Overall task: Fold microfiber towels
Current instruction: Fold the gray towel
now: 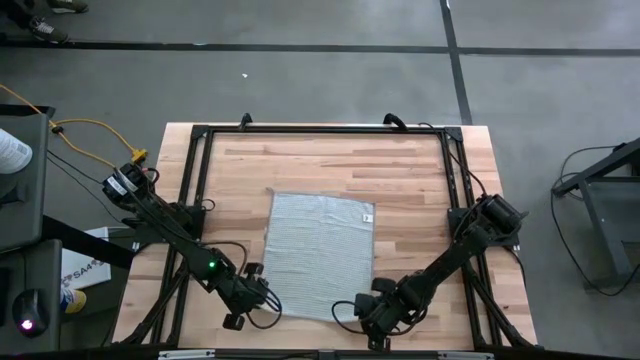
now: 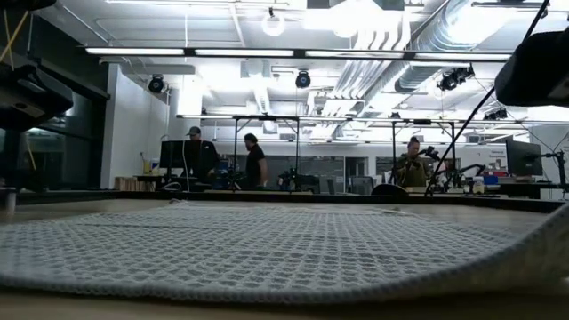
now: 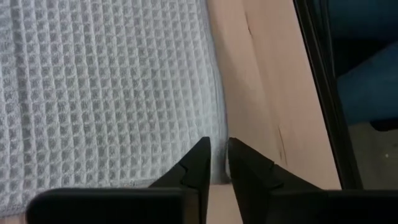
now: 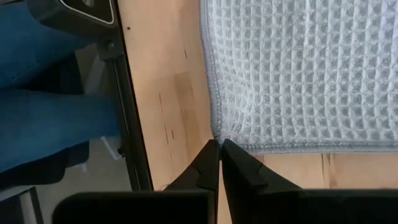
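Observation:
The light grey-blue ribbed towel [image 1: 320, 255] lies spread flat in the middle of the wooden table, its small white tag [image 1: 367, 217] at the far right corner. My left gripper [image 1: 262, 292] is at its near left corner, and the wrist view [image 3: 218, 155] shows the fingers closed to a narrow gap at the towel [image 3: 112, 87]. My right gripper [image 1: 352, 308] is at the near right corner, its fingers [image 4: 219, 148] shut at the towel [image 4: 298, 74]. In the low view the towel [image 2: 267, 249] fills the foreground and its right end [image 2: 547, 222] curls up. My left gripper has its two fingers slightly open at the towel's near left corner [image 3: 217, 171], right at the hemmed edge. The fingers come slanting down from the left side. The rest of the towel lies flat on the table. My right gripper pinches the tip of the towel's near right corner [image 4: 216, 137] at its fingertips. It comes slanting down from the right side. The cloth puckers a little at the corner, and the rest lies on the table.
A black frame [image 1: 320, 130] runs around the tabletop, with its rails beside both arms. Bare wood [image 1: 320, 165] lies beyond the towel's far edge. People stand in the room behind the table [image 2: 253, 164].

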You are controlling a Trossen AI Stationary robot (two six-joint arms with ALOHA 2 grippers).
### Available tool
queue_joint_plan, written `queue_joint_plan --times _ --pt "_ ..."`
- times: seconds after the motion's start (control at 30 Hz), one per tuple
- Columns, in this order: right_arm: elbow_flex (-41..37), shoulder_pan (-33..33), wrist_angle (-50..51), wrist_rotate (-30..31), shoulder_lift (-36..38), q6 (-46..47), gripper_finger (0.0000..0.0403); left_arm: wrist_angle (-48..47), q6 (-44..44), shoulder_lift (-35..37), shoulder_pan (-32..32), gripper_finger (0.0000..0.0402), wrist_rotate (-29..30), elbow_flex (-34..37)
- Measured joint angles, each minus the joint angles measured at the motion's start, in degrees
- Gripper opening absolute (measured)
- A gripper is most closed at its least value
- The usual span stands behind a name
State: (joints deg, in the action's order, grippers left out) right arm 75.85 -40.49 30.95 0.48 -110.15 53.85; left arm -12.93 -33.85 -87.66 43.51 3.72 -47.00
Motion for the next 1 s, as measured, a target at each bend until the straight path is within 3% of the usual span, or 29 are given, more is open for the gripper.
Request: queue_joint_plan --times 0.5,0.83,1.0 --pt "0.00 -0.62 -1.92 -3.85 0.00 -0.07 0.0007 -0.02 -2.40 0.00 0.00 0.0102 -0.33 0.00" --pt "0.00 -0.76 -2.03 -3.39 0.09 0.52 0.0113 -0.02 -2.46 0.00 0.00 0.0102 -0.32 0.00" --pt "0.00 -0.76 -1.51 -1.86 0.09 0.44 0.0147 -0.42 -2.39 0.00 0.00 0.0102 0.63 0.00"
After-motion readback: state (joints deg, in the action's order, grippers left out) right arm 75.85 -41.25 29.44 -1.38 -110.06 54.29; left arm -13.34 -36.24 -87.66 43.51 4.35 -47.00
